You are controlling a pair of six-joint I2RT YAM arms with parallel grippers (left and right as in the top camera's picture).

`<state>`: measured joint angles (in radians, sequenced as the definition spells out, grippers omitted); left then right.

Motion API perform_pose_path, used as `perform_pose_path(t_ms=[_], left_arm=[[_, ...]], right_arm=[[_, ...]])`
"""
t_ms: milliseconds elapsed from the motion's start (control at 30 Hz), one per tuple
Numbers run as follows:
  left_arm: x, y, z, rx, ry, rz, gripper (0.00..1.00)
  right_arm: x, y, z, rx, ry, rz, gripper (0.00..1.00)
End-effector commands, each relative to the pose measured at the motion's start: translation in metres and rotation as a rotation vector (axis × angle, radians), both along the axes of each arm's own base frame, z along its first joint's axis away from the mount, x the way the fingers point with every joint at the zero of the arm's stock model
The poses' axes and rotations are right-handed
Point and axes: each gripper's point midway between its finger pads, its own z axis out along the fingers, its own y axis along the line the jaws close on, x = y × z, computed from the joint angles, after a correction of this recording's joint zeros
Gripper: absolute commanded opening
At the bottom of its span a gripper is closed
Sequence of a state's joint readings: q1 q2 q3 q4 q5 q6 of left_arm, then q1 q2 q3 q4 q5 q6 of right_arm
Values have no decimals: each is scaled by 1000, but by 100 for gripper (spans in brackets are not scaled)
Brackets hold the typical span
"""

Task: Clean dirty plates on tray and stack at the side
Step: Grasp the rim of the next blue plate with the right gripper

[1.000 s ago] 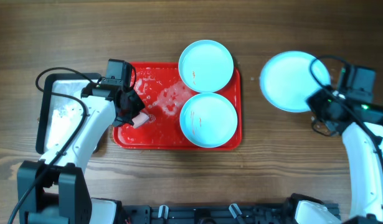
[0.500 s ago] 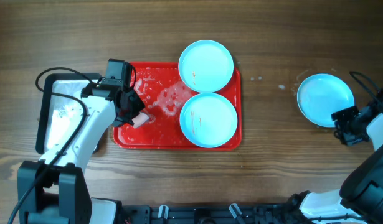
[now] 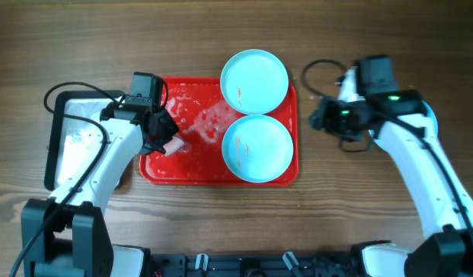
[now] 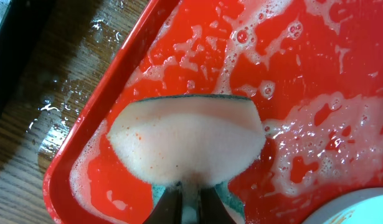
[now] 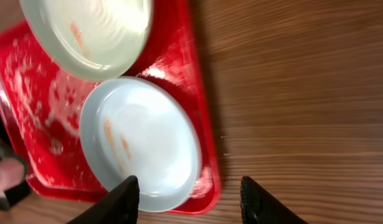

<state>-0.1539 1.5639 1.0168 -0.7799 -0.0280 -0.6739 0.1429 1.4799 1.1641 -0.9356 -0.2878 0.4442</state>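
Mid-desk: the tray, red, wet, streaked with white foam across its left half. In the right half, two pale turquoise plates, one beyond the other, rims meeting or nearly so; cannot tell which. Far plate: overhangs the tray's far rim, partly above the wood, with a short orange-brown streak left of its centre. Near plate: wholly inside the tray, close against the right and near rims, with a few orange-brown streaks on its left side. Both dirty, neither stacked.

Left end effector: closed tight on a sponge, pinched at its near edge. Pale and sudsy, that sponge, with a green scouring layer along the far edge. Held above the tray floor near the left rim, well apart from both plates. Puddles on the wood just outside that rim. Left of the tray, partly under the left arm, a black-rimmed metal pan.

Right end effector: fingers apart, nothing between them. In the overhead view, hangs over bare wood just right of the tray, about level with the meeting of the two plates, arm reaching in from the right. In the wrist view, looks across the tray's right rim and the near plate, touching neither as far as can be told.
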Motion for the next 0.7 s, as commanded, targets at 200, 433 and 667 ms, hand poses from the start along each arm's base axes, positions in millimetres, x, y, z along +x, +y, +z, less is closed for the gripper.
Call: perform_pose_path(t_ms=[200, 433, 667], left_arm=[[5, 2, 7, 6, -27, -9, 4], [5, 2, 7, 6, -27, -8, 4], [5, 2, 7, 7, -27, -8, 4]], right_arm=[[-30, 49, -71, -162, 255, -12, 36], [-40, 46, -108, -216, 368, 12, 33], [-45, 58, -136, -232, 413, 60, 20]])
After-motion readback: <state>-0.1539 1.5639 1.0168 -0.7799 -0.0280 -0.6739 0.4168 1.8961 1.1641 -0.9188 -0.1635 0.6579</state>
